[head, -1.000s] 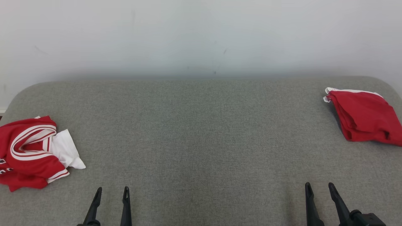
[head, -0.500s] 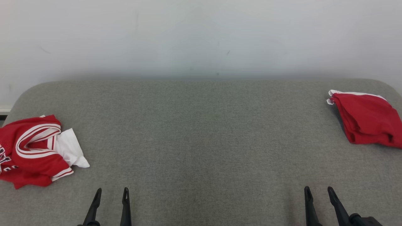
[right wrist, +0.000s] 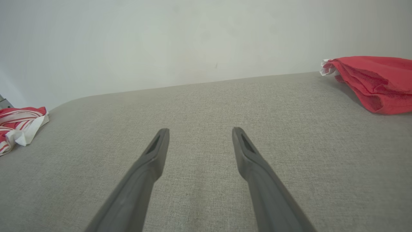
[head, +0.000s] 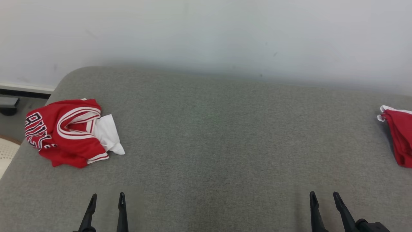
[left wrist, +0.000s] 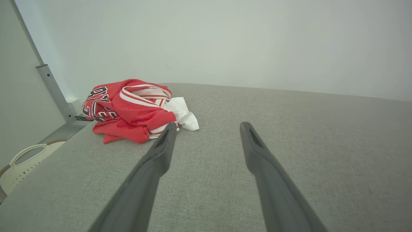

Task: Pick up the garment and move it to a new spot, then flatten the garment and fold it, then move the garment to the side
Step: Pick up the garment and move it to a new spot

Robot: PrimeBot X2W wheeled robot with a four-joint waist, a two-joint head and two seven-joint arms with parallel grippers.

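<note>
Head high, wrists low, sharing garment (head: 66,141)

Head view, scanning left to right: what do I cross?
From the left: cream basket → crumpled red jersey → right gripper, open → folded red garment at the frame's edge. Omitted: left gripper, overlapping the jersey's span.

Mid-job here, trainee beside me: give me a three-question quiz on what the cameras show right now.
1. How many garments lie on the grey fabric surface?
2. The crumpled red-and-white lettered jersey lies nearer which: A, left tool; B, right tool?
3. True or false: both tools stand open and empty.
Key: 1 two, counting the folded plain red garment; 2 A; 3 true.
</note>
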